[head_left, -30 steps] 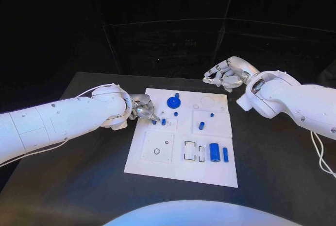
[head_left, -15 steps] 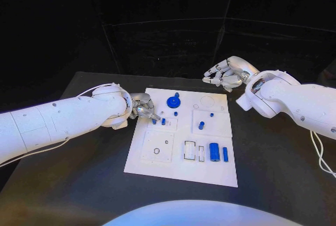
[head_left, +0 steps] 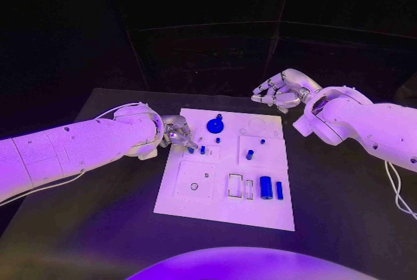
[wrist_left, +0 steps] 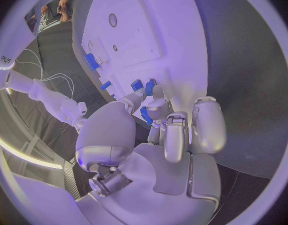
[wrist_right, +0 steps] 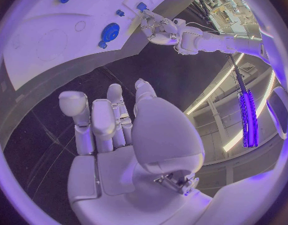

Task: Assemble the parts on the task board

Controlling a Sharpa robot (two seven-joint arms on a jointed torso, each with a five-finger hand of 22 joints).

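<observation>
The white task board (head_left: 226,199) was seen lying in the middle of the black table (head_left: 104,232). The left hand (head_left: 178,134) was held at the board's left edge, its fingers curled together over a small blue part (head_left: 191,150); whether that part was actually pinched could not be told, even from the left wrist view, where blue pieces showed just beyond the fingertips (wrist_left: 158,92). The right hand (head_left: 279,90) was held above the table past the board's far right corner, fingers loosely apart and nothing held. A round blue part (head_left: 214,126) was seen near the board's far edge, and two blue cylinders (head_left: 266,188) lay side by side near its right edge.
</observation>
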